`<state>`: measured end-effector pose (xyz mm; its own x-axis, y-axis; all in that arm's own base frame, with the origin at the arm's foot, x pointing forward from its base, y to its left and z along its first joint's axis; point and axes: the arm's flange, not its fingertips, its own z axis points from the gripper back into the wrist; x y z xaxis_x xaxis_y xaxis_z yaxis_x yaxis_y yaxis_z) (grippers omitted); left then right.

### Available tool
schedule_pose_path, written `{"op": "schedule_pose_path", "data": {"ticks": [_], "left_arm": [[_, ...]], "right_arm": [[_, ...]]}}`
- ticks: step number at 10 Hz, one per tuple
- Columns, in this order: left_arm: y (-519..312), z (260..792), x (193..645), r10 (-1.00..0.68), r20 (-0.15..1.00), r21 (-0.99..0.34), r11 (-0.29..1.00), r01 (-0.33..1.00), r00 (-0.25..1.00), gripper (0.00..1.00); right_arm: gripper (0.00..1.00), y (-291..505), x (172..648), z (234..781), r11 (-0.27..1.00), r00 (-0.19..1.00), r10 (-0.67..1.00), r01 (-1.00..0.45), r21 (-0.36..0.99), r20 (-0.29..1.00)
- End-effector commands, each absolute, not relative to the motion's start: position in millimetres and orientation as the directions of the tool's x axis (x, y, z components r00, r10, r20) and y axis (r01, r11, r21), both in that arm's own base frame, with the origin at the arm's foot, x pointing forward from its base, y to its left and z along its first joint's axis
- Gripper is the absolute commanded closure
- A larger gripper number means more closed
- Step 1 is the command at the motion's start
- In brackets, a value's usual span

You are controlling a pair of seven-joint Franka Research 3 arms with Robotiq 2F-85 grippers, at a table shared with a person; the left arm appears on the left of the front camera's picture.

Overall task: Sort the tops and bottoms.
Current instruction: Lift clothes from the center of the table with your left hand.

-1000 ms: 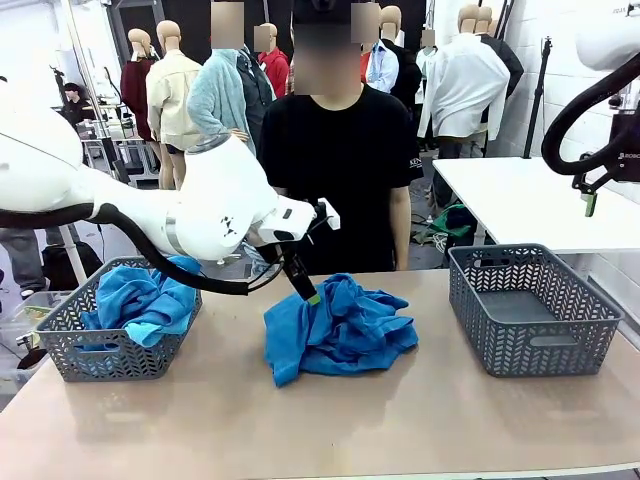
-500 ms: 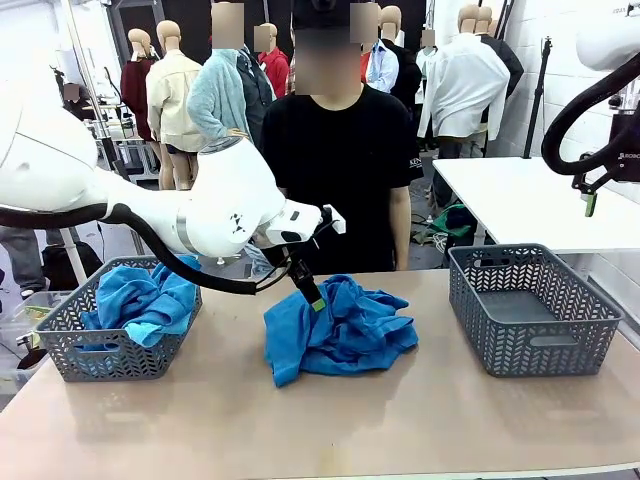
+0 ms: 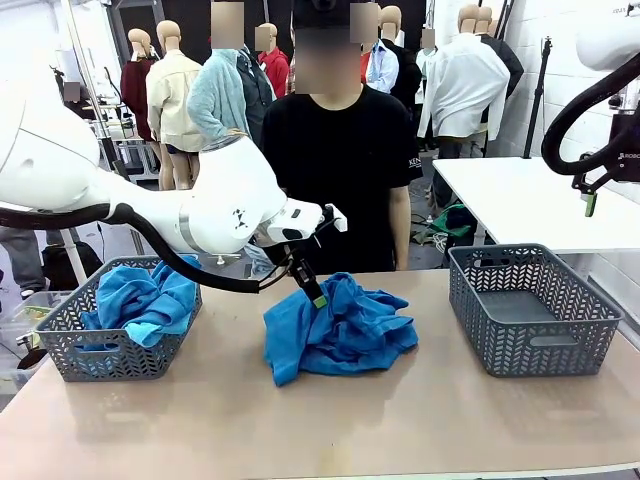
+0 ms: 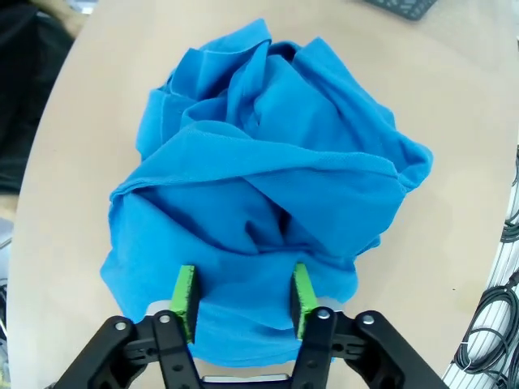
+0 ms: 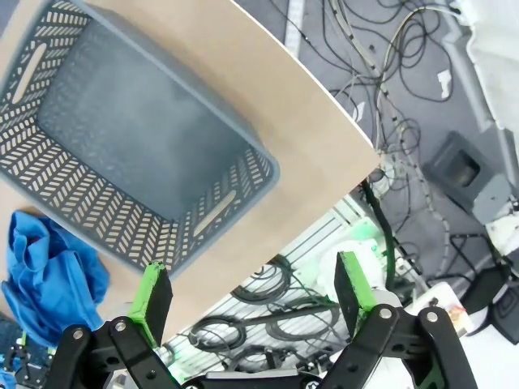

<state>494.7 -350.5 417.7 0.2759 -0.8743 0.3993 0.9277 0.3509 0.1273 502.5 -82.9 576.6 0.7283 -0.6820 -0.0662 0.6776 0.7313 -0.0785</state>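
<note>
Jaws of the left gripper stand partway apart, their green pads at the left part of the crumpled blue top, towards its far side, with a ridge of cloth between them; whether they pinch it I cannot tell. That top lies in a heap at the middle of the table, between the two grey baskets and in front of the person standing at the far side. The left basket holds more blue clothing, some of it draped over its rim. High off to the right, the right gripper hangs with its jaws wide apart and nothing between them, beyond the right basket, past the table's edge.
</note>
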Motion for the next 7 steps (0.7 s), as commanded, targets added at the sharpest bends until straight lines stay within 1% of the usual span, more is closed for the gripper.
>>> {"op": "schedule_pose_path", "data": {"ticks": [1, 5, 7], "left_arm": [[-342.1, 424.9, 495.1, -0.875, 0.41, 0.103, 0.325, 0.94, 0.258, 1.0], [-338.3, 429.7, 490.4, -0.878, 0.409, 0.095, 0.31, 0.946, 0.247, 1.0], [-336.3, 438.5, 488.6, -0.876, 0.417, 0.119, 0.316, 0.941, 0.242, 1.0]], "right_arm": [[0.0, -83.1, 502.8, 578.0, 0.734, 0.732, -0.678, 0.672, -0.098, -0.064], [0.0, -83.1, 502.8, 578.0, 0.734, 0.732, -0.678, 0.672, -0.098, -0.064], [0.0, -83.1, 502.8, 578.0, 0.734, 0.732, -0.678, 0.672, -0.098, -0.064]]}}
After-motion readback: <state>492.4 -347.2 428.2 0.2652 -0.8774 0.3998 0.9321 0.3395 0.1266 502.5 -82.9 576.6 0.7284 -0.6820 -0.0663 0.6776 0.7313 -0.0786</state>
